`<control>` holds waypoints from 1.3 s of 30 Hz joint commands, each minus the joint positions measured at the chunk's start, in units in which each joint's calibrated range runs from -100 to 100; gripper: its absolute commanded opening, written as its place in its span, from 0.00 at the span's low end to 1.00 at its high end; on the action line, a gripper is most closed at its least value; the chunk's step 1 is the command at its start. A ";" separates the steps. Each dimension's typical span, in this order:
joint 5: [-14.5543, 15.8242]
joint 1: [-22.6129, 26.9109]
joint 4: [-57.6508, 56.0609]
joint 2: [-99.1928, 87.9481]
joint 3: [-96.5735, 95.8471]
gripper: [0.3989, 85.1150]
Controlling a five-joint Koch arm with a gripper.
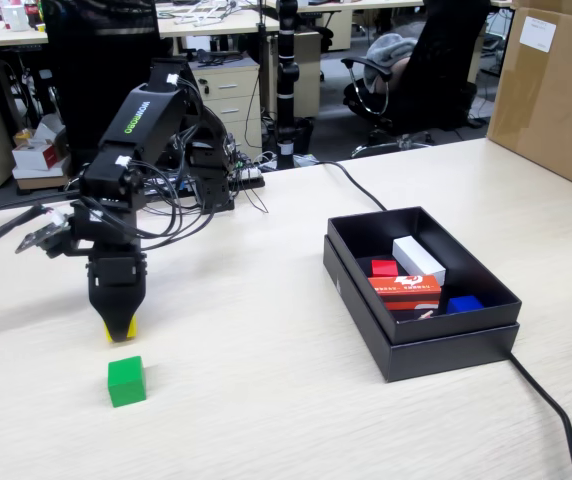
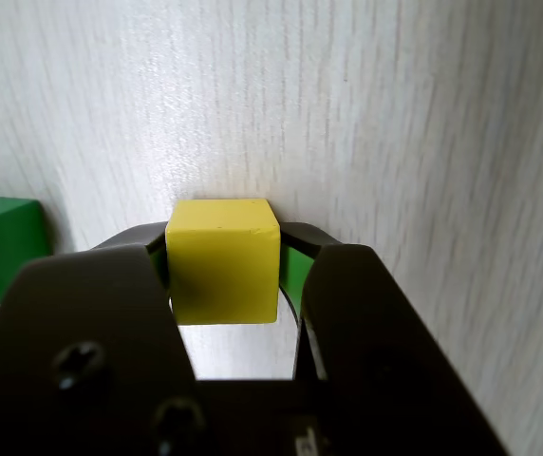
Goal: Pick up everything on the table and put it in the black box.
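I have the yellow cube (image 2: pixel 222 274) pinched between the jaws of the gripper (image 2: pixel 224 261), low on the table (image 1: pixel 266 400).

In the wrist view the cube fills the centre, both jaws pressed against its sides; the green cube (image 1: pixel 126 381) sits free at the lower left of the fixed view, just below the gripper. In the fixed view the black box (image 1: pixel 436 350) lies right of centre, well apart from the arm, and I can see the red cube (image 1: pixel 384 268) inside it beside a white block (image 1: pixel 418 260) and a red-orange carton (image 1: pixel 406 291).
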 commanded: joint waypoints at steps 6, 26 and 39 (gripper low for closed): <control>3.27 1.90 -22.42 -18.64 0.07 0.02; 22.86 33.55 -27.95 -51.92 6.14 0.03; 25.49 35.95 -21.91 -3.50 43.68 0.03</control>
